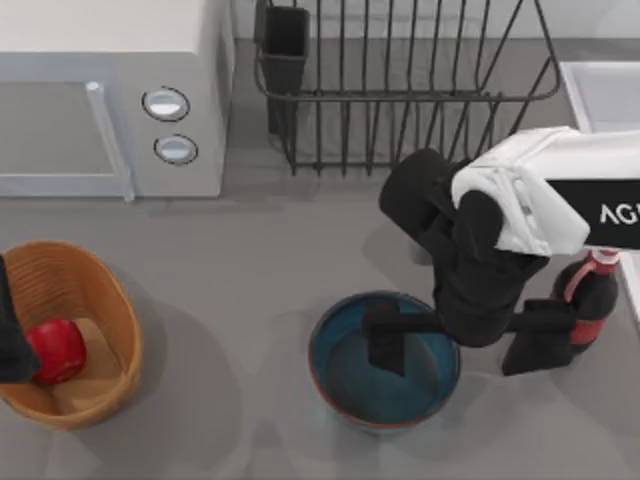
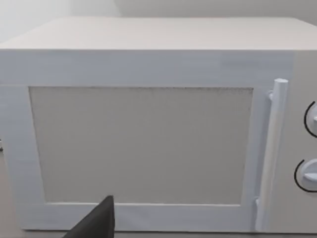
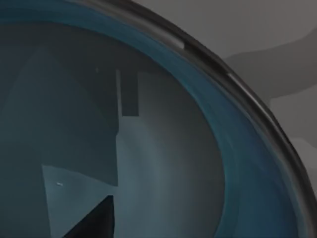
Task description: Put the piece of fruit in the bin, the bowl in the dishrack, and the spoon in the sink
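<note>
Fruit: done; piece of fruit (image 1: 56,350) lying inside the bin (image 1: 105,300), just beside the left gripper (image 1: 12,345), whose finger spread cannot be told.
Bowl: not yet racked; bowl (image 1: 384,359) on the table directly under the right gripper (image 1: 455,345), fingers spread wide, one over the bowl's hollow, the other beyond its rim, nothing gripped.
Dishrack: dishrack (image 1: 400,80) beyond the right gripper, toward the back.
Sink: sink (image 1: 600,95) at the far right.
Spoon: unseen, so undecided.
Writing: "AG" on the right arm.
</note>
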Robot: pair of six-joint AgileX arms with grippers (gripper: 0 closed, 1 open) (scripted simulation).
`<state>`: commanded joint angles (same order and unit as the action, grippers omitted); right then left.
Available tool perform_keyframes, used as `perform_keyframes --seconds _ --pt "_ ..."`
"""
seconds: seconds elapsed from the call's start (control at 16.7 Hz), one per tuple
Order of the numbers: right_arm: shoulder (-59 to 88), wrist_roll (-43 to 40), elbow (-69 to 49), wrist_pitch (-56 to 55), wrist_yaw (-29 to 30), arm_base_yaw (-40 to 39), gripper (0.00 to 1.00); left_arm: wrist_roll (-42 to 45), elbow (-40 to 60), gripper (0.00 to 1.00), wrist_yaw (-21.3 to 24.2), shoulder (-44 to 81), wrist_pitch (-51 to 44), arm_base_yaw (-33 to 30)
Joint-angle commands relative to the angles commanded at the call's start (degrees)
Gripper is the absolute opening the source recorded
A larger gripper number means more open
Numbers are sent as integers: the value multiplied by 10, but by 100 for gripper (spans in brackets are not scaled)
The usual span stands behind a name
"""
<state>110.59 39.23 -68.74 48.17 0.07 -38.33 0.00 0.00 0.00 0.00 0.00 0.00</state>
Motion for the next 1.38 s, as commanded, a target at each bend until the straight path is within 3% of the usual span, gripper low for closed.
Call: perform_keyframes --seconds 0.06,0.84,1.38 --pt "0 0 0 0 0 0 100 0 0 100 0 0 0 0" --pt "0 0 0 0 0 0 2 0 0 100 0 0 0 0" --pt "-1 1 -1 1 0 -1 0 0 0 100 0 0 0 0"
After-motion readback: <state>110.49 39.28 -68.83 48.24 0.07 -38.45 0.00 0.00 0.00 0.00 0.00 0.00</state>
